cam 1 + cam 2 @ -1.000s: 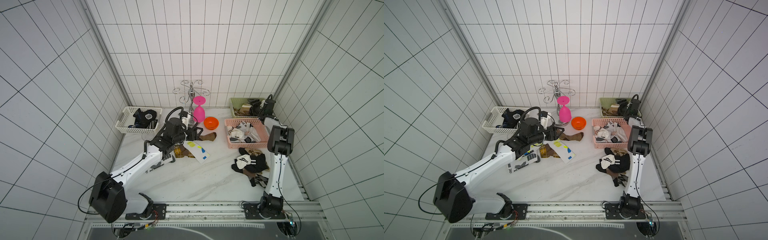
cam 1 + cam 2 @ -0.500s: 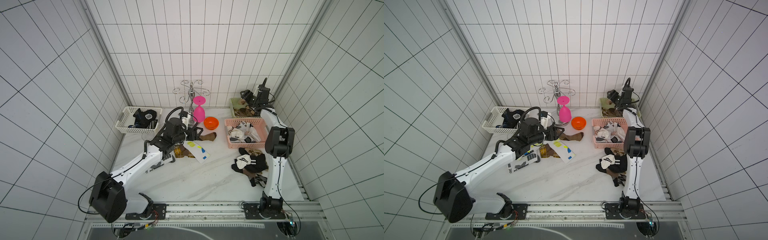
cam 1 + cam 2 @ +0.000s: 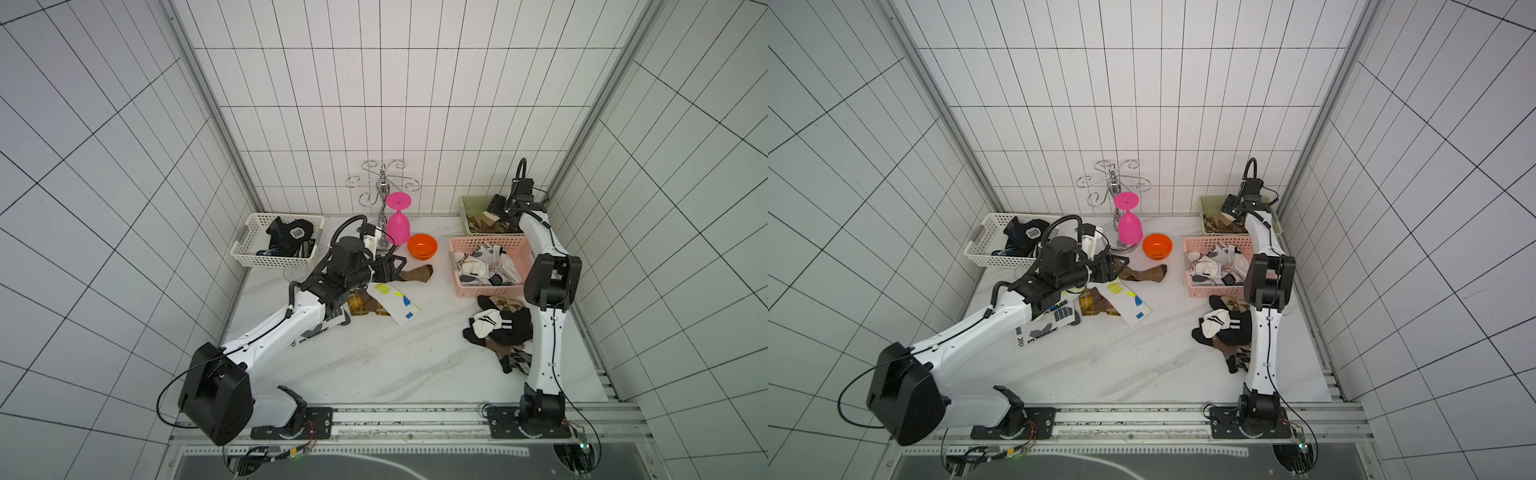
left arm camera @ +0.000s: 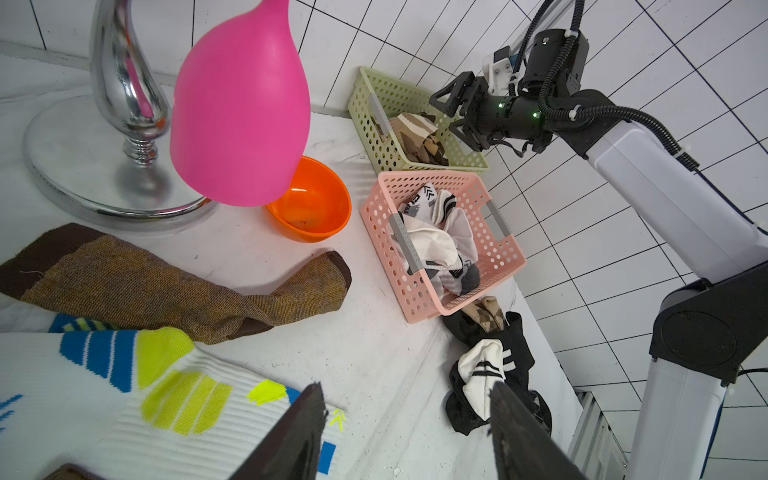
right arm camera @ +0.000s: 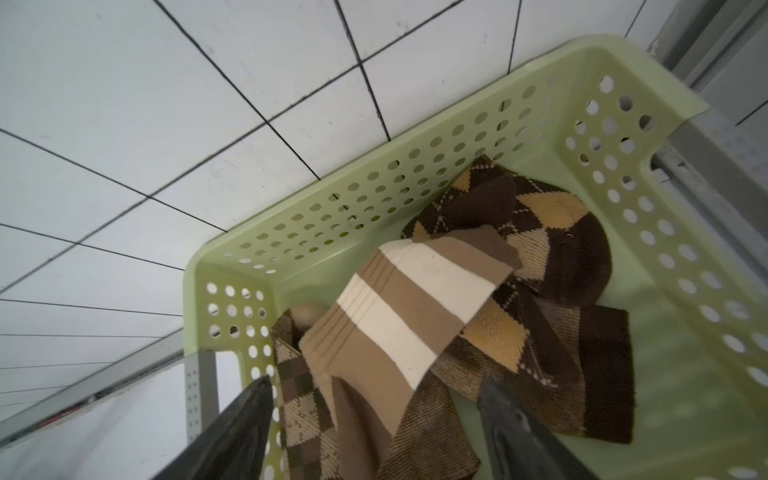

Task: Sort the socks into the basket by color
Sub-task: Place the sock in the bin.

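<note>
Far left, the white basket (image 3: 249,258) holds black socks (image 3: 286,237). Our left gripper (image 3: 393,270), jaws apart and empty, hovers by the brown sock (image 3: 419,274) in the middle. It looks soft, light and limp, so we would pinch its cuff. Far right, our right gripper (image 5: 374,380) hangs empty, jaws apart, over the green basket (image 5: 415,166) and its brown socks (image 5: 415,299); a mixed pile (image 3: 498,328) lies nearer.

L gripper (image 4: 405,390) open, low; R gripper (image 5: 376,380) open, arm extended.
</note>
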Tool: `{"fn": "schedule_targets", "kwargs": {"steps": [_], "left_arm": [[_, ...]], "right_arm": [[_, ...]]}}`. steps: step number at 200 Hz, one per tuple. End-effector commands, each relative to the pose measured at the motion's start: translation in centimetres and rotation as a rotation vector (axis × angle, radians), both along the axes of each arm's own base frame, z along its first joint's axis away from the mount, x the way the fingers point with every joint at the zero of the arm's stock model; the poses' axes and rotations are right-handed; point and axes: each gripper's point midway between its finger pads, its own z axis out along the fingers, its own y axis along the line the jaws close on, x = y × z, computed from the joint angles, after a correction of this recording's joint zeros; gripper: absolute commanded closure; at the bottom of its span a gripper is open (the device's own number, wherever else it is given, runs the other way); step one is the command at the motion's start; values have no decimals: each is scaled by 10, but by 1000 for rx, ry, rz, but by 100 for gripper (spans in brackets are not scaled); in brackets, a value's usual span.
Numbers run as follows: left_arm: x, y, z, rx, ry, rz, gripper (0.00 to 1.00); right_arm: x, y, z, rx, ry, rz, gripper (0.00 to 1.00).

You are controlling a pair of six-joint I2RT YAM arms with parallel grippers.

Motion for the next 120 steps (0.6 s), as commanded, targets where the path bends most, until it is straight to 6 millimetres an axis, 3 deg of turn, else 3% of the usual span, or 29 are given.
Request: {"fn": "schedule_targets", "kwargs": {"steps": [1, 54, 85, 120], "left_arm": [[2, -3, 5, -20, -13, -7, 36], [4, -6, 8, -12, -27, -21, 36], [2, -12, 6, 36, -46, -42, 36], [-7, -23, -3, 88, -51, -81, 35]], "right_arm": [[-7, 8, 41, -89, -54, 26, 21], [-21, 27, 75, -47, -133, 80, 17], [-51, 41, 91, -13, -147, 104, 15], [-98, 63, 87, 21, -134, 128, 13]]}}
